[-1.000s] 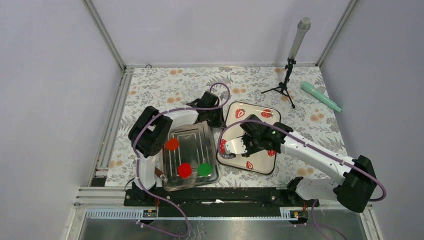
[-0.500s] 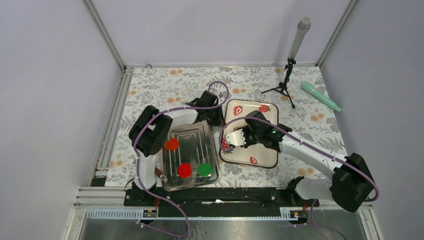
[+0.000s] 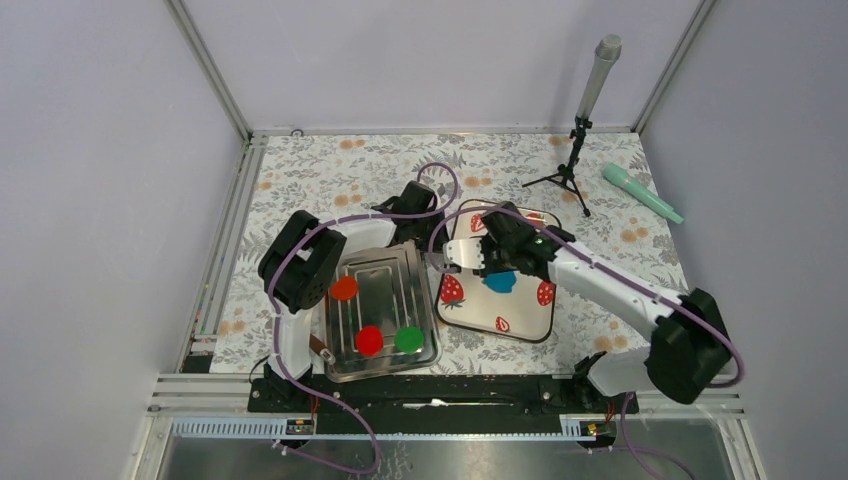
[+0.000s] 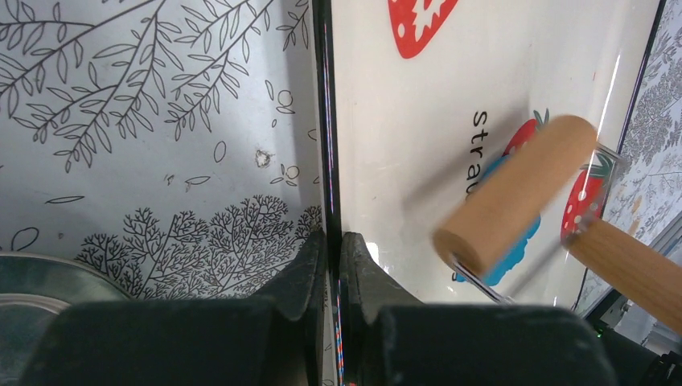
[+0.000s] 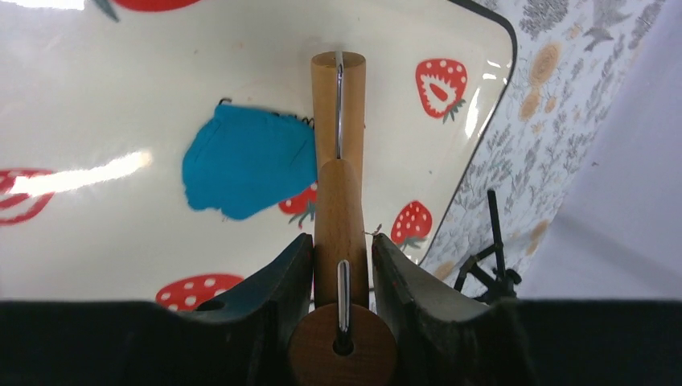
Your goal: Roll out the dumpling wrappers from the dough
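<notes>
While L claw (image 4: 332,241) pinches tray rim (image 4: 325,121), R claw (image 5: 342,251) clamps roller handle (image 5: 339,201).

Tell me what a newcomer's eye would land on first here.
The bright-blue dough stands out, flattened on the strawberry tray right of centre, with the right hand holding a wooden rolling pin at its edge. On the left, three coloured discs lie in a metal tray, and the left hand pinches the strawberry tray's edge.
</notes>
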`<state>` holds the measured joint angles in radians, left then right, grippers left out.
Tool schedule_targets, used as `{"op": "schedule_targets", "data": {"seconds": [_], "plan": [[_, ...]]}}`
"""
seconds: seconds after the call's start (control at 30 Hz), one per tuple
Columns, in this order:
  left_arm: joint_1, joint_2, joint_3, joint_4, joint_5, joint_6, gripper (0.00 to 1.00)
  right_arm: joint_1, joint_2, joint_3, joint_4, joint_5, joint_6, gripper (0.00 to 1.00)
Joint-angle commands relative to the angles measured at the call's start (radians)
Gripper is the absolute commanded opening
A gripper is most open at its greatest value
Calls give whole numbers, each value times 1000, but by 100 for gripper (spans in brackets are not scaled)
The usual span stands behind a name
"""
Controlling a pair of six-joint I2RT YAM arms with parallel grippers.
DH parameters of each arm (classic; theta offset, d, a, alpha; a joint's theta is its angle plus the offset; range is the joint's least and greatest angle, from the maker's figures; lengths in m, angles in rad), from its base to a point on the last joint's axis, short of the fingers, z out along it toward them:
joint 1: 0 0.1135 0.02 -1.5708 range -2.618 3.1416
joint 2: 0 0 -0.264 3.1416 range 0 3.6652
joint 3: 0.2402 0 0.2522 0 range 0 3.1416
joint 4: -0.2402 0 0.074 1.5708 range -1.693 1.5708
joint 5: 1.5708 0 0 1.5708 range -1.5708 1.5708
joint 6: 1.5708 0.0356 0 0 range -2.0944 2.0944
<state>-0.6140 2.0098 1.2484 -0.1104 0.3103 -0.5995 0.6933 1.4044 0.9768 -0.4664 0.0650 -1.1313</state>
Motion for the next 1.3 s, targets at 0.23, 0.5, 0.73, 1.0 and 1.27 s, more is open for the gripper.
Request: {"op": "schedule_targets", "data": {"seconds": [0.23, 0.5, 0.73, 1.0, 1.27], "plan": [[-10, 27, -14, -56, 3, 29, 0, -8, -259, 88, -260, -56, 46, 0], [-10, 19, -23, -58, -2, 38, 0, -8, -205, -9, -150, -94, 41, 0], [-10, 21, -22, -58, -14, 46, 0, -8, -174, -43, -265, -215, 43, 0], [-9, 22, -21, -58, -18, 50, 0, -7, -44, -6, -505, -349, 100, 0], [-9, 25, -27, -51, -21, 47, 0, 8, 26, 46, -592, -392, 134, 0]]}}
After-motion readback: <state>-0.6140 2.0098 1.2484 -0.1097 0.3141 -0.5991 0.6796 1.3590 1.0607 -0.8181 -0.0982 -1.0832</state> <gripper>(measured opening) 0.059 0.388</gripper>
